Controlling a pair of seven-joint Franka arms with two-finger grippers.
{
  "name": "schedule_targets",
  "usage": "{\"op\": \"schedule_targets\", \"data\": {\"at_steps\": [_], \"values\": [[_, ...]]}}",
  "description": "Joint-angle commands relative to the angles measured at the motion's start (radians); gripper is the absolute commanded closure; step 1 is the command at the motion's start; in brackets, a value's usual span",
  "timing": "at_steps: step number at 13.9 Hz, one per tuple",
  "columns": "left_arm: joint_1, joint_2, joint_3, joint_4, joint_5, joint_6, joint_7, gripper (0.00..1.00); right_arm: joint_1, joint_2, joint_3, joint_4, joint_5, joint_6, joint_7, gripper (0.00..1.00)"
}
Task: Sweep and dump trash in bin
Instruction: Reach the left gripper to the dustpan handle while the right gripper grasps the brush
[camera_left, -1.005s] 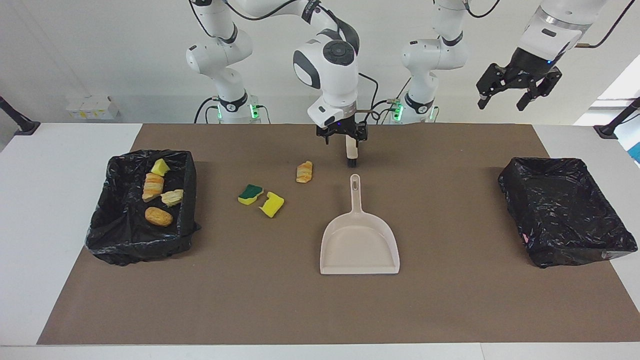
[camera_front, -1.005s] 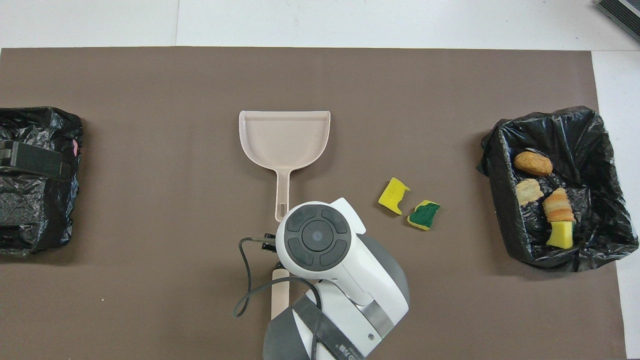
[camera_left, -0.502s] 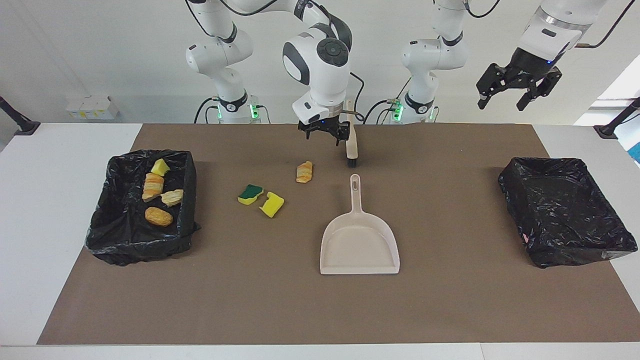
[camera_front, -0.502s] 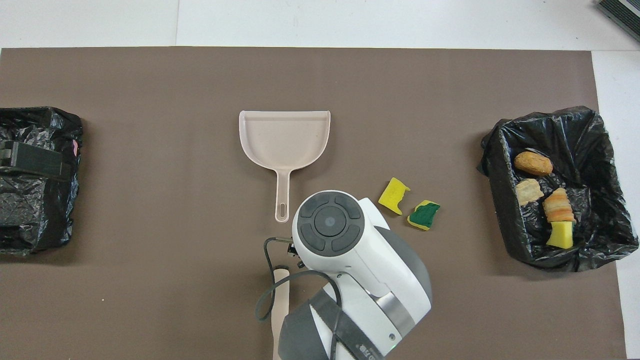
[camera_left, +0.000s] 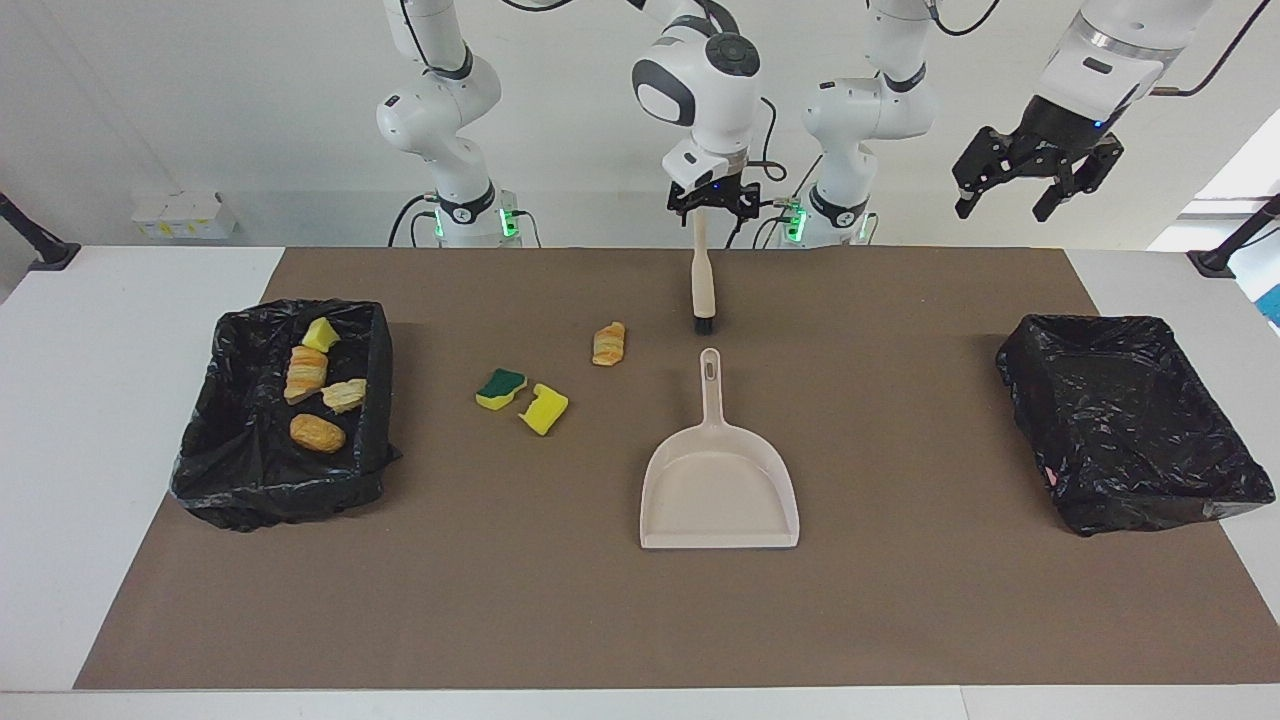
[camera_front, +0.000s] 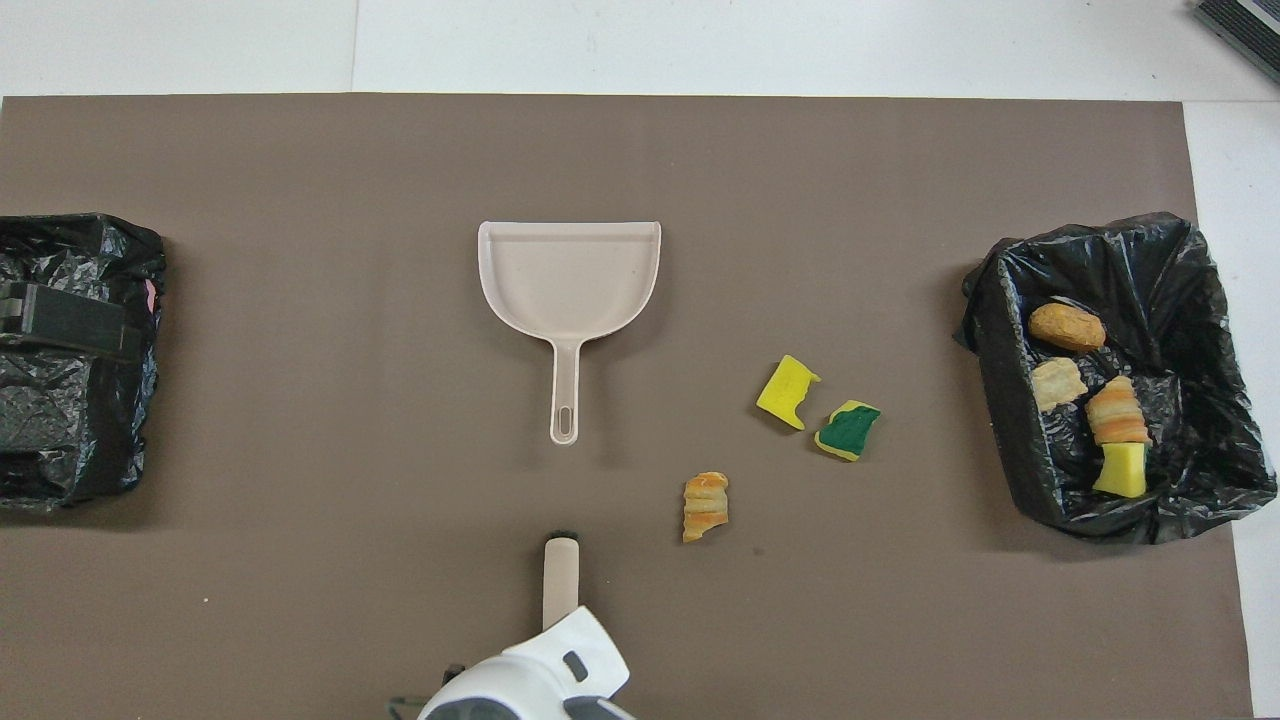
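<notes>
Plainly, three bits of trash lie loose on the mat between the dustpan and the bin holding four. A neat sweep needs the released brush regripped low. Since a second ago, the right gripper has drawn back from it, open; the left gripper waits open over the other bin.

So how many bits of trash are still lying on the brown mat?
3. A croissant piece lies nearest the robots, beside the brush. A green-topped sponge and a yellow sponge sit side by side, between the dustpan and the filled bin. None seem hidden.
</notes>
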Motion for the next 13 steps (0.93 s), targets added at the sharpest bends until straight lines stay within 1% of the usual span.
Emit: {"op": "schedule_targets", "data": {"at_steps": [1, 2, 3, 5, 6, 7, 8, 9, 11, 13], "values": [[0.013, -0.016, -0.009, -0.012, -0.003, -0.022, 0.003, 0.00, 0.051, 0.014, -0.007, -0.103, 0.021, 0.122, 0.004, 0.00], [0.014, -0.017, -0.009, -0.015, -0.003, -0.047, 0.001, 0.00, 0.065, 0.014, -0.007, -0.138, 0.038, 0.166, 0.001, 0.00], [0.020, -0.020, -0.009, -0.015, -0.003, -0.059, -0.002, 0.00, 0.069, 0.014, -0.007, -0.157, 0.057, 0.186, -0.004, 0.01], [0.016, -0.022, -0.010, -0.015, -0.001, -0.059, -0.002, 0.00, 0.083, 0.040, -0.007, -0.162, 0.066, 0.196, 0.005, 0.09], [0.005, -0.022, -0.013, -0.017, -0.003, -0.055, -0.011, 0.00, 0.085, 0.046, -0.007, -0.160, 0.072, 0.197, 0.013, 0.17], [0.000, -0.028, -0.018, -0.032, -0.003, -0.039, -0.028, 0.00, 0.085, 0.046, -0.007, -0.159, 0.090, 0.197, 0.016, 0.27], [-0.004, -0.051, -0.027, -0.079, -0.010, -0.006, -0.051, 0.00, 0.085, 0.049, -0.007, -0.156, 0.103, 0.197, 0.016, 0.40], [-0.033, -0.074, -0.045, -0.148, -0.011, 0.070, -0.068, 0.00, 0.085, 0.049, -0.007, -0.154, 0.103, 0.196, 0.015, 0.53], [-0.110, -0.085, -0.052, -0.279, -0.011, 0.222, -0.155, 0.00, 0.085, 0.048, -0.009, -0.148, 0.101, 0.170, 0.018, 0.98], [-0.179, -0.065, -0.052, -0.391, -0.011, 0.395, -0.230, 0.00, 0.073, 0.032, -0.012, -0.134, 0.100, 0.113, 0.042, 1.00]]}}
